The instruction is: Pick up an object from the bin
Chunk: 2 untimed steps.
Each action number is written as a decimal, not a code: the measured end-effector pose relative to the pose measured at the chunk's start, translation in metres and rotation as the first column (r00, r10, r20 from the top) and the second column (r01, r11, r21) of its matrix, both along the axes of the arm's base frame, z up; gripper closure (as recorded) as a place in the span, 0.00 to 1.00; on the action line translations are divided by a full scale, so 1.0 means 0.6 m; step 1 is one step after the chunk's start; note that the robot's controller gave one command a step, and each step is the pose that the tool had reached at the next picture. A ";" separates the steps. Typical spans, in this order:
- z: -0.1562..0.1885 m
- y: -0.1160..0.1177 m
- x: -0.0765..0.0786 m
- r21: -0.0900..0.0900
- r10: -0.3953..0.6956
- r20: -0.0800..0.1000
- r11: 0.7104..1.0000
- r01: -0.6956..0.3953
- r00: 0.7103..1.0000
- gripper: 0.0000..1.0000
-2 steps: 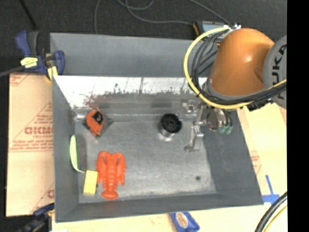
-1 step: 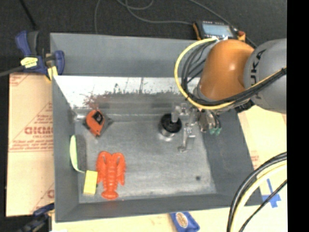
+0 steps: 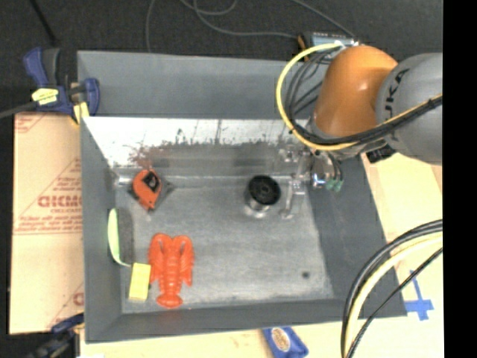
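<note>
My claw (image 3: 297, 189) stands just beside the black round knob (image 3: 262, 192), on its view-right side (gape: cannot tell).

The orange wrist cover (image 3: 350, 88) hides the bin's (image 3: 186, 80) far right corner; one dark speck (image 3: 305, 276) is unidentifiable.

1. A grey metal bin (image 3: 223, 103) carries five loose things.
2. A black round cap (image 3: 262, 191) lies right of centre.
3. A small orange-and-black tape measure (image 3: 147, 187) lies far left.
4. Front left: a red plastic lobster (image 3: 171, 268), a yellow block (image 3: 139, 282) just beside it, and a pale green curved strip (image 3: 114, 237).
</note>
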State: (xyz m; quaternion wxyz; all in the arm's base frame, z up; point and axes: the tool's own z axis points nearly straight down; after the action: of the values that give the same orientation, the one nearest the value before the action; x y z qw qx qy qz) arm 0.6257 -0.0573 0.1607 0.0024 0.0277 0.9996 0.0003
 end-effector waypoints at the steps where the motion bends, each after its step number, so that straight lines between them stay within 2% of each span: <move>1: -0.012 0.003 0.002 0.000 -0.058 0.001 0.998 0.058 0.998 0.00; 2: -0.135 0.008 0.016 0.002 -0.169 0.007 0.986 0.169 0.986 0.00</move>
State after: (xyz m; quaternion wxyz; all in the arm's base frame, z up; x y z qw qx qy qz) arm 0.6353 -0.0527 0.0794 0.0058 0.1124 0.9936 0.0009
